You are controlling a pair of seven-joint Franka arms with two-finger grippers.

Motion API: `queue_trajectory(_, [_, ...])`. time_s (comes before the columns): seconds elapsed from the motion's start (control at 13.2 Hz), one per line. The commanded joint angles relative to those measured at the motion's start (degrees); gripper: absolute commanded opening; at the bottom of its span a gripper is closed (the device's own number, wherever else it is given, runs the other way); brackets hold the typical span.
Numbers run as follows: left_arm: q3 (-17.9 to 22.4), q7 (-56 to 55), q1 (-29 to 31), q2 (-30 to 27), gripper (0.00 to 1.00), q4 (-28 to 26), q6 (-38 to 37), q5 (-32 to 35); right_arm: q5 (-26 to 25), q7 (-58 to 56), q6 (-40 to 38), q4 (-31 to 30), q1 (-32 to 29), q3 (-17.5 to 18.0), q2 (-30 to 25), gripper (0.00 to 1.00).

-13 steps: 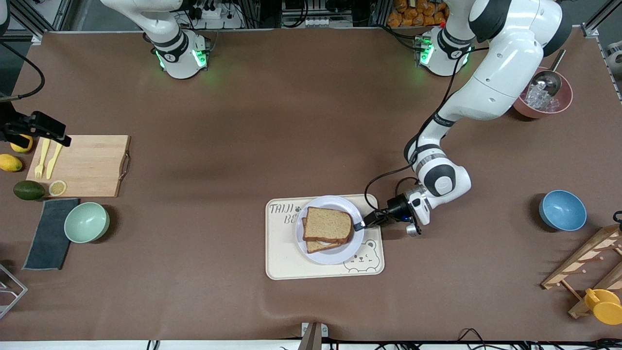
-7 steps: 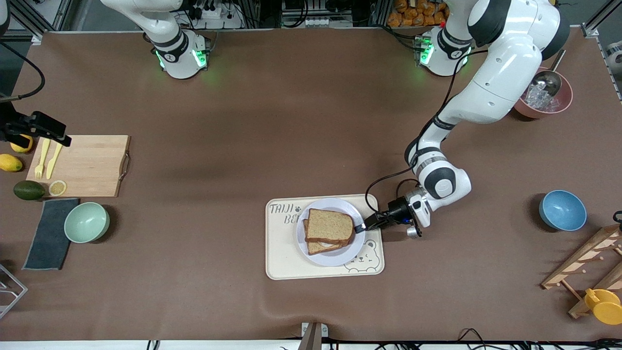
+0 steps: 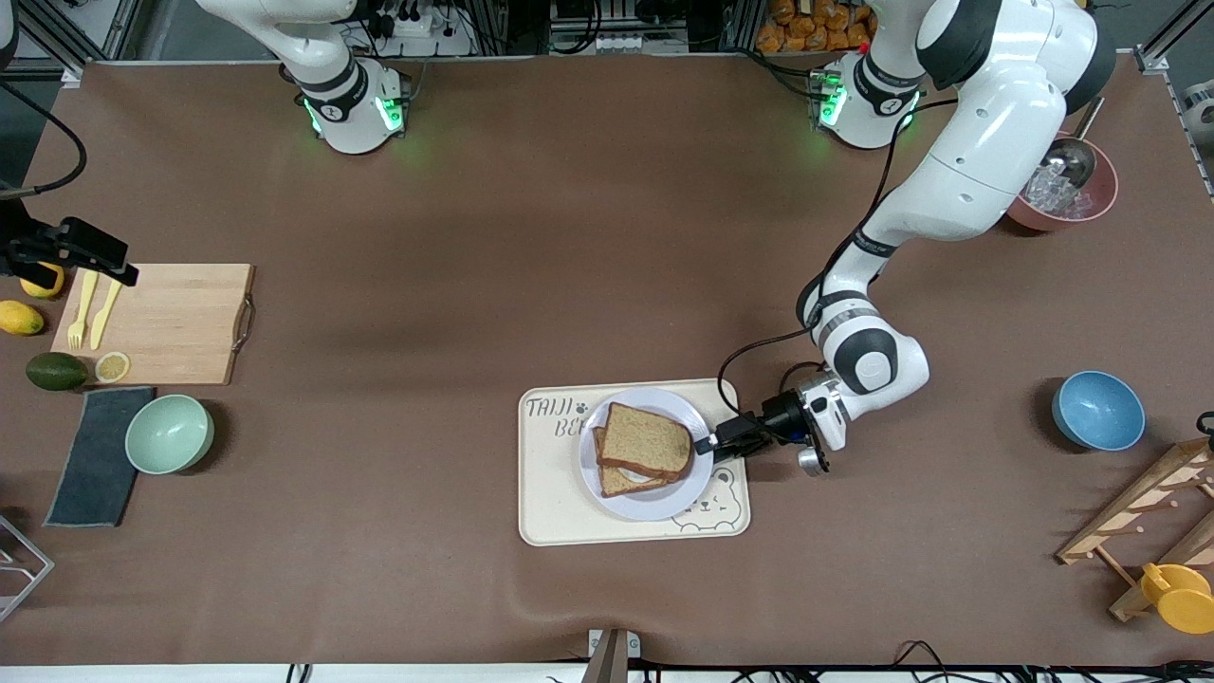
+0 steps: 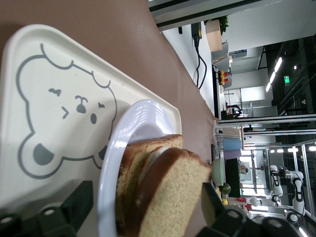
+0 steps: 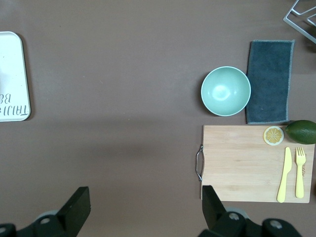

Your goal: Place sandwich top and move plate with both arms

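The left claw [image 3: 709,444] sits low at the rim of the plate [image 3: 685,488], on the side toward the left arm's end of the tabletop [image 3: 607,266]; its fingers [image 4: 79,205] are spread apart, 1 on each side of the bread edge, gripping nothing. The sandwich top [image 3: 649,441] lies on the plate, stacked over a lower slice [image 3: 618,480] that peeks out on the edge nearer the front camera, with something pale showing between the 2 slices. The plate rests on a cream tray [image 3: 555,512] with a bear drawing [image 3: 706,508]; the bear lies just beside the claw.

The right claw [image 5: 143,210] hangs high over the right arm's end of the tabletop, waiting, fingers wide apart and holding nothing. Below it are a wooden cutting board [image 3: 180,323] carrying a yellow knife [image 3: 104,313], a yellow fork [image 3: 82,321] and a lemon slice [image 3: 112,366]. An avocado [image 3: 55,371] lies beside the board, and a mint bowl [image 3: 169,433] stands next to a dark cloth [image 3: 95,455].

Toward the left arm's end stand a blue bowl [image 3: 1097,410], a wooden rack [image 3: 1148,526] and a pink bowl of ice with a scoop [image 3: 1067,185].
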Motion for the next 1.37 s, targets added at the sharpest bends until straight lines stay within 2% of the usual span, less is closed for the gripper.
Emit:
queue_trajectory(0.0, [0.41, -0.74, 0.49, -0.83, 1.0, -0.84, 0.67, 1.47, -0.15, 0.72, -0.86, 0.91, -0.58, 0.48, 0.34, 1.0])
queue_trajectory(0.23, [1.02, -6.52, 0.4, -3.29, 1.0, -1.19, 1.38, 3.74, -0.07, 0.63, -0.86, 1.0, -0.75, 0.48, 0.52, 1.0])
queue_trajectory(0.76, [1.72, -27.78, 0.92, -8.65, 1.0, -0.57, 1.38, 23.06, -0.06, 0.63, -0.86, 0.91, -0.75, 0.48, 0.69, 1.0])
queue_trajectory(0.91, [2.07, -34.71, 1.54, -11.54, 1.0, -0.66, 0.68, 30.26, -0.06, 0.72, -0.86, 1.0, -0.67, 0.48, 0.69, 1.0])
queue_trajectory(1.29, [2.08, -51.86, 4.52, -18.75, 1.0, -0.4, -6.6, 55.83, -0.06, 0.63, -0.86, 1.0, -0.67, 0.48, 0.69, 1.0])
